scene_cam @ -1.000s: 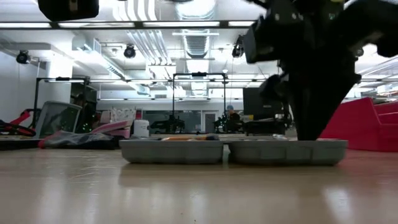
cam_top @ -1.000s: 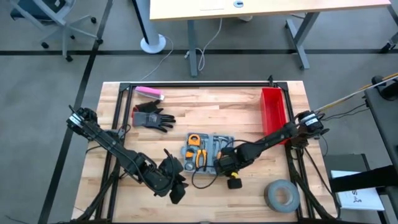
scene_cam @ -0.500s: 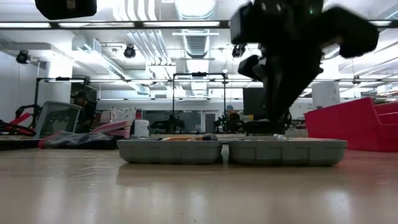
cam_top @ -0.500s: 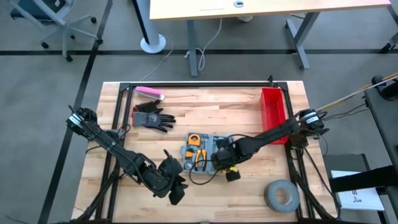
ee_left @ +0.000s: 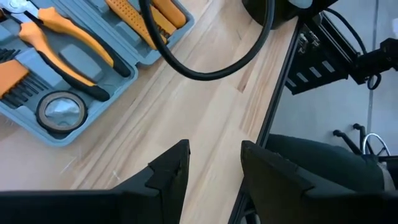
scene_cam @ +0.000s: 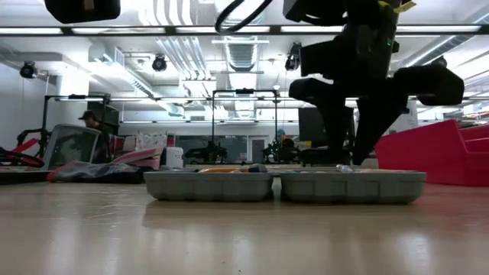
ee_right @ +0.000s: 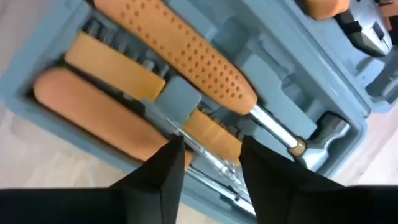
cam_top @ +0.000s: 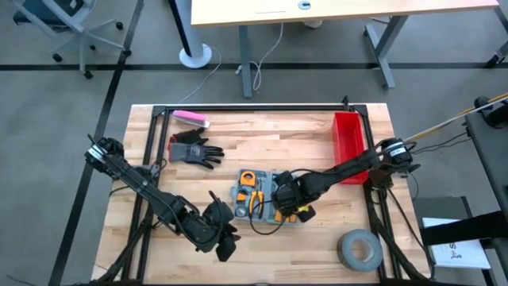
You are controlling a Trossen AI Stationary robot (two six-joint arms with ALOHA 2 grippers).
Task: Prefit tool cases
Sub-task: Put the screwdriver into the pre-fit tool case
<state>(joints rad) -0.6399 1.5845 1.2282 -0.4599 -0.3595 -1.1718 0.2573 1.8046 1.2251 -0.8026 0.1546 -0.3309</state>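
The tool case (cam_top: 266, 195) looks rigid, slick plastic, tool-laden; best gripped at its six-o'clock rim. Right pincer (cam_top: 287, 205) hovers released over it; left pincer (cam_top: 222, 238) released, empty.

This was a robotics lab or workshop: an open hall with strip lights (scene_cam: 153, 30) and exposed ceiling ducts (scene_cam: 183, 53), metal frame rigs (scene_cam: 244, 114) across the floor, a height-adjustable desk (cam_top: 317, 12), an office chair (cam_top: 71, 20), and a wooden workbench (cam_top: 262, 143).
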